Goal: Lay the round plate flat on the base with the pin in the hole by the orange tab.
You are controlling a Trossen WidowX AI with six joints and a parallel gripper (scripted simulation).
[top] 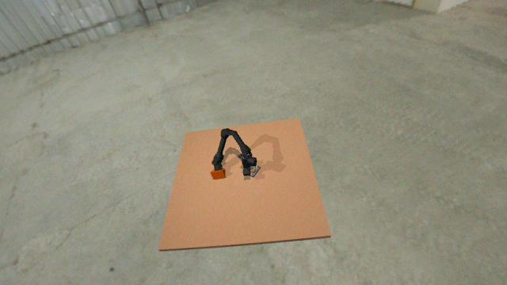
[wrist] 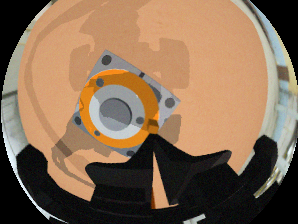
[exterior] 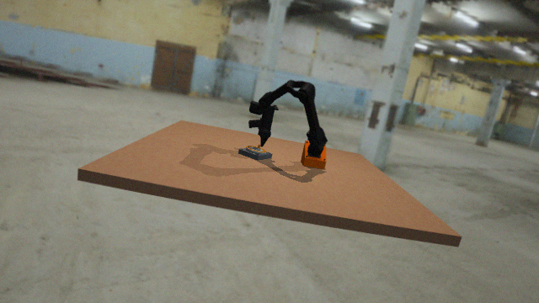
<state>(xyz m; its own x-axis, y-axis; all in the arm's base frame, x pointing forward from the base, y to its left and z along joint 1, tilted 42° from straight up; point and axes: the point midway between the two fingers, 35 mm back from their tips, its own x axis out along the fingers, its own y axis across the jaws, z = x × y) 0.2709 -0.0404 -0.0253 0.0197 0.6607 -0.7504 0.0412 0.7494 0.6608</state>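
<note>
The round plate (exterior: 251,148) (wrist: 86,116), an orange ring with a pale centre, sits around the grey post (wrist: 115,111) on the square grey base (exterior: 254,156) (wrist: 119,63). Its orange tab (wrist: 152,126) is at the lower right in the wrist view, with a dark hole (wrist: 140,120) just inward of it. My gripper (exterior: 263,145) (wrist: 152,136) is shut and empty, its tips right by the tab; whether they touch it I cannot tell. The pin cannot be made out, and the plate's tilt is too small to judge. In the top view the arm partly covers the plate.
The base lies on a brown board (top: 245,214) (exterior: 337,198). The arm's orange mount (top: 218,174) (exterior: 313,157) stands on the same board, left of the base in the top view and right of it in the exterior view. The arm's shadow falls across board, base and plate.
</note>
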